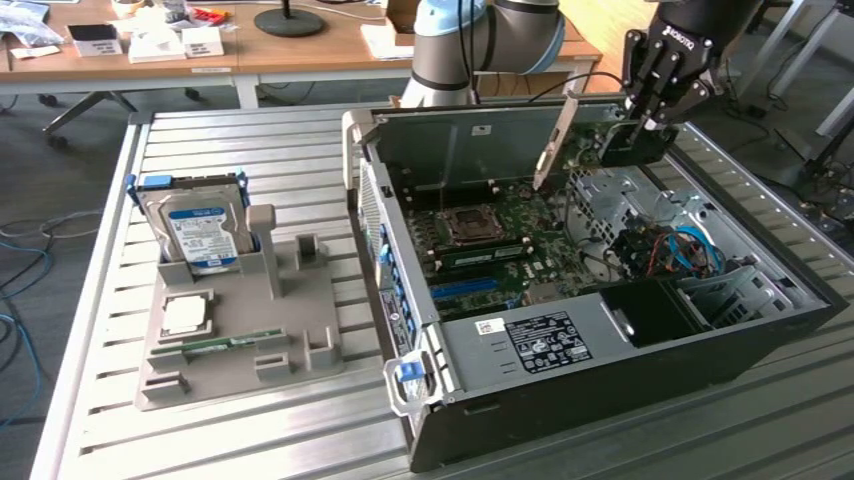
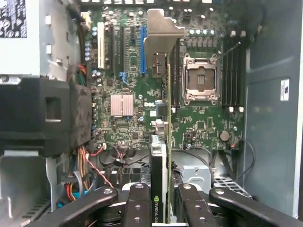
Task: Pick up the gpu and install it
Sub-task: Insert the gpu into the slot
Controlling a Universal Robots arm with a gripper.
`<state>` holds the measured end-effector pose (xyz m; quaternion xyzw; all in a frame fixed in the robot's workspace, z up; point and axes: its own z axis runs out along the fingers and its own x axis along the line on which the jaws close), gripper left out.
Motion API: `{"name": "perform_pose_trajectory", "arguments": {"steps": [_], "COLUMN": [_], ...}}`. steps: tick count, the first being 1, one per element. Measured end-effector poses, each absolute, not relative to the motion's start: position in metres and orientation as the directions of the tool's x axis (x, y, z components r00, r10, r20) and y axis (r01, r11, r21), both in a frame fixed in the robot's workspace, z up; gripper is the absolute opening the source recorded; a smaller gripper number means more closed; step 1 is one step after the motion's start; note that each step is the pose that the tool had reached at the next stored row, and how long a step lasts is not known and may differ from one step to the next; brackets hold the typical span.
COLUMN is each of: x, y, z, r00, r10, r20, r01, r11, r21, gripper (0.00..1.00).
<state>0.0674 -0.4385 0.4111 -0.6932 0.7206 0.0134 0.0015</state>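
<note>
A: Found the gpu point(image 1: 590, 138)?

B: Found it over the open case point(image 1: 601, 390), toward the exterior view's right. Hung on edge above the motherboard point(image 1: 527, 215), about level with the case's rim, with the silver bracket point(image 1: 555, 145) slanting down at the end away from the gripper point(image 1: 638, 140).

A: And the grip?

B: Pinched on the gpu, closed only as far as the thin board allowed. Seen from the wrist, clamped from both faces: one finger point(image 2: 137, 205) on the dark cooler side, the other on the green side. Showed the gpu point(image 2: 160, 156) edge-on there, running away toward the bracket point(image 2: 163, 38).

A: Lined up over anything?

B: Looked, from the wrist, to run between the blue slot point(image 2: 143, 49) and the empty CPU socket point(image 2: 201, 78). Could not tell from that angle whether touching the motherboard; from outside, appeared clear of it.

A: Anything else inside the case?

B: Noted a labelled power supply point(image 1: 534, 345) near the front corner, and blue cables point(image 1: 694, 250) beside it.

A: On the table point(image 1: 267, 150)?

B: Noted a grey holder point(image 1: 240, 340), toward the exterior view's left, well apart from the case. Carried a hard drive point(image 1: 200, 230) upright at its back, a square chip point(image 1: 183, 315) lying flat, and a memory stick point(image 1: 214, 345) just in front of that.
</note>
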Motion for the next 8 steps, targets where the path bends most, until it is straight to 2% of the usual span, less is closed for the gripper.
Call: {"name": "perform_pose_trajectory", "arguments": {"steps": [8], "x": [0.0672], "y": [-0.4384], "z": [0.4098], "r00": [-0.040], "r10": [-0.999], "r20": [-0.022], "r01": [-0.999], "r11": [0.039], "r21": [0.016], "gripper": [0.27]}}
